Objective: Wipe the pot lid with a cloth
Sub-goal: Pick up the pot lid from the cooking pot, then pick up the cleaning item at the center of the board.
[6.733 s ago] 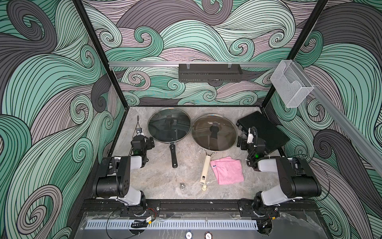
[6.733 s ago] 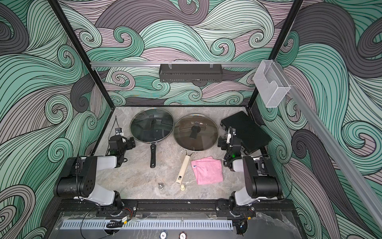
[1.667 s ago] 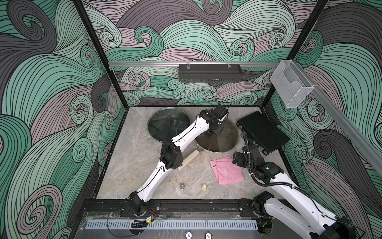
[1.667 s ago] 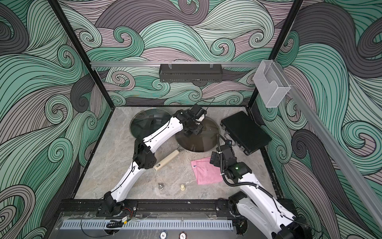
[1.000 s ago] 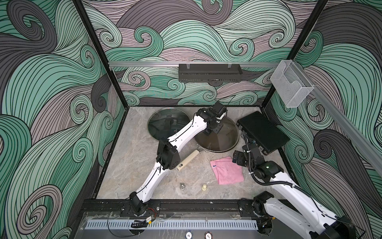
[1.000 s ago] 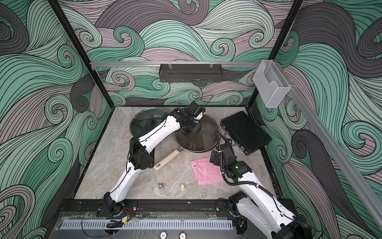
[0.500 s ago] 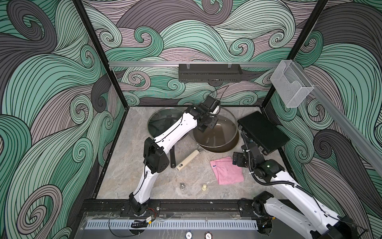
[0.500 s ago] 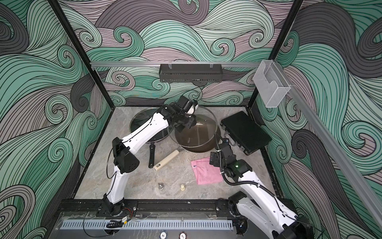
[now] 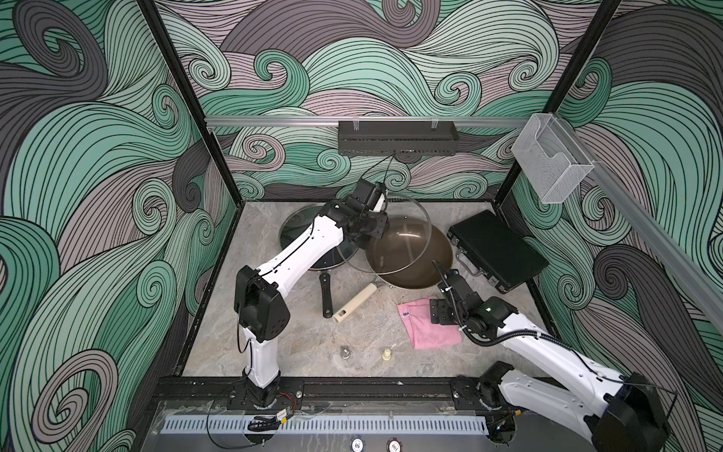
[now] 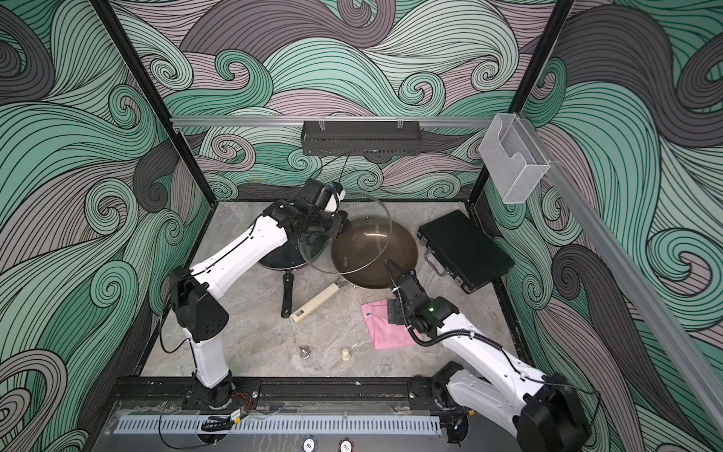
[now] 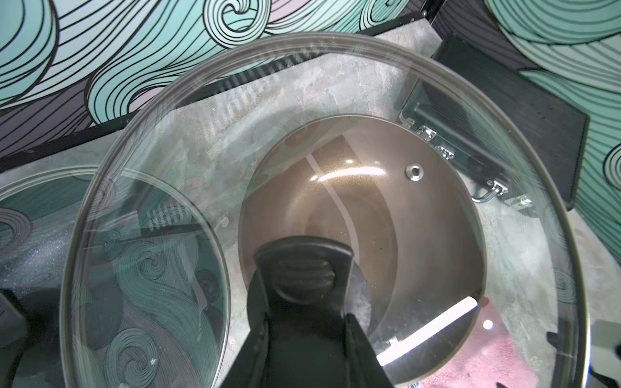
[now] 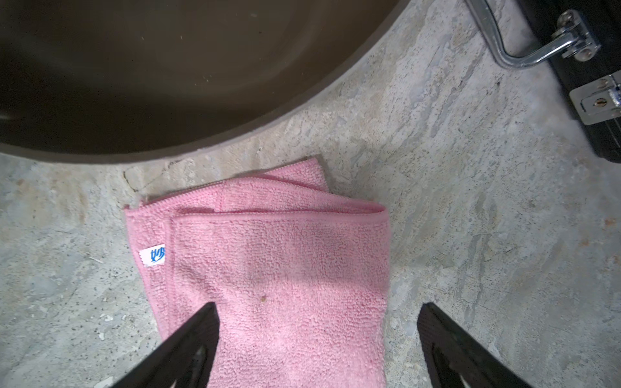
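Lying flat, cloth (image 12: 275, 268) under right gripper (image 12: 317, 305)

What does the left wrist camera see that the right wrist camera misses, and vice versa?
Only the left wrist view: the glass lid, held by its knob in the shut left gripper, and another lidded pan. Only the right wrist view: the open right gripper and the cloth's blue tag. Both: the brown pan, the cloth and the black case.
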Controlling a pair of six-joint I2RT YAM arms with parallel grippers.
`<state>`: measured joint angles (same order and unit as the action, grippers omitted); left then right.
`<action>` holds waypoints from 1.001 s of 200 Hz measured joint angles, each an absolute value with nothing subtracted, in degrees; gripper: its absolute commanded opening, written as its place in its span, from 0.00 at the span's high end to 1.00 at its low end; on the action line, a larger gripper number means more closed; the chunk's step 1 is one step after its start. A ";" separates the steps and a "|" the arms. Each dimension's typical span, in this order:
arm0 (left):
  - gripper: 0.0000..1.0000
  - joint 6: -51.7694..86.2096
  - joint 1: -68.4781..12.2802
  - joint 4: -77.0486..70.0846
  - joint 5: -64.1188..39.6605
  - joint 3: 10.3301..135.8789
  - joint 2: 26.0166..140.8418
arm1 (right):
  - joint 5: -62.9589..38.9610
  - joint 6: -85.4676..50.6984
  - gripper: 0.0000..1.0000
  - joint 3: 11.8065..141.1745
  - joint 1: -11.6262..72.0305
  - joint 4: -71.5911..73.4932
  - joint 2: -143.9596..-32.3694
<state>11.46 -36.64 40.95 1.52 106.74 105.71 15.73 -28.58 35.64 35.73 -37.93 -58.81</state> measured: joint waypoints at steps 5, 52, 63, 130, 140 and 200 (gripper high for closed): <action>1.00 11.68 -36.34 40.36 1.37 105.60 104.84 | 15.68 -28.75 0.08 35.64 35.99 -37.93 -59.31; 1.00 13.93 -34.46 35.90 0.60 97.06 97.65 | 14.94 -30.26 0.07 34.87 39.62 -36.25 -64.16; 1.00 14.37 -34.17 35.07 0.40 95.44 96.29 | 14.87 -30.59 0.07 34.85 40.34 -35.62 -65.80; 1.00 15.73 -33.47 31.70 -0.89 88.88 90.50 | 12.82 -32.62 0.11 33.63 41.58 -30.24 -75.33; 1.00 15.77 -33.45 31.68 -0.93 88.68 90.15 | 12.71 -32.91 0.15 33.87 41.60 -29.80 -75.83; 1.00 16.10 -33.17 30.68 -0.93 87.35 88.38 | 11.97 -34.50 0.87 34.28 42.04 -28.73 -77.17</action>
